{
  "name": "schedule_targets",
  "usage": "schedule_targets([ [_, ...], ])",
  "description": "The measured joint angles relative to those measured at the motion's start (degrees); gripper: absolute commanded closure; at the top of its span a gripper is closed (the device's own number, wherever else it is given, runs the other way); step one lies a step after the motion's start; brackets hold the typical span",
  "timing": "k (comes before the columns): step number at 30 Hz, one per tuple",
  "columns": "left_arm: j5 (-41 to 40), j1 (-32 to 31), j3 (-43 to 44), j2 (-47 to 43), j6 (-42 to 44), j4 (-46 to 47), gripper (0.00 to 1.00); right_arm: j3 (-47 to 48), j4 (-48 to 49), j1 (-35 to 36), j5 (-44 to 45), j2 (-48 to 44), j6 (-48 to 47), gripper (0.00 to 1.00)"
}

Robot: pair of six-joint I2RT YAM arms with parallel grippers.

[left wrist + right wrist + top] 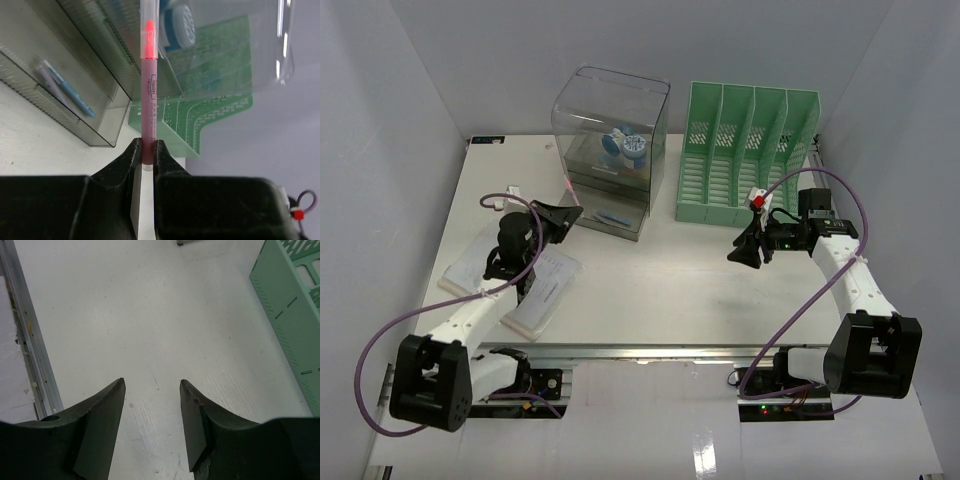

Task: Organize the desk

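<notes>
Left gripper point(145, 152): jaws pinching pink pen point(149, 90) by 1 end, pen upright across fingers. Beyond: clear drawer box point(75, 80) at far edge of desk point(650, 290), blue pen in lower drawer. Right gripper point(152, 390): jaws spread, empty, above desk near green file rack point(745, 150), far-right corner. Recommendation: line pen up with drawer, lower clear of box wall, then release.

left arm point(470, 312) stretched forward, left gripper point(145, 147) pinched tight on pink pen point(149, 95). right arm point(850, 278) elbow-bent, right gripper point(152, 385) jaws apart, aimed mostly left.
</notes>
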Motion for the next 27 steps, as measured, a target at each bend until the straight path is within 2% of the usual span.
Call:
schedule_targets([
  [4,0.2,2.7,1.7,7.4,-6.3,1.2,1.00,0.0,0.0,0.0,0.0,-0.1,0.0,0.45],
  [13,2.6,2.9,6.6,23.2,-17.5,4.8,0.99,0.0,0.0,0.0,0.0,-0.5,0.0,0.45],
  [14,3.0,2.9,7.2,24.9,-18.3,5.4,0.91,0.0,0.0,0.0,0.0,-0.5,0.0,0.45],
  [17,4.2,2.9,8.4,28.7,-20.5,7.3,0.75,0.0,0.0,0.0,0.0,-0.5,0.0,0.45],
  [21,5.9,2.9,9.6,33.0,-22.2,9.5,0.58,0.0,0.0,0.0,0.0,-0.5,0.0,0.45],
  [23,6.9,3.0,10.2,34.6,-22.7,10.4,0.40,0.0,0.0,0.0,0.0,-0.5,0.0,0.45],
  [25,7.9,3.0,10.8,35.8,-23.1,11.4,0.32,0.0,0.0,0.0,0.0,-0.5,0.0,0.45],
  [27,9.0,3.0,11.3,36.8,-23.4,12.3,0.28,0.0,0.0,-0.1,0.1,-0.5,0.0,0.45],
])
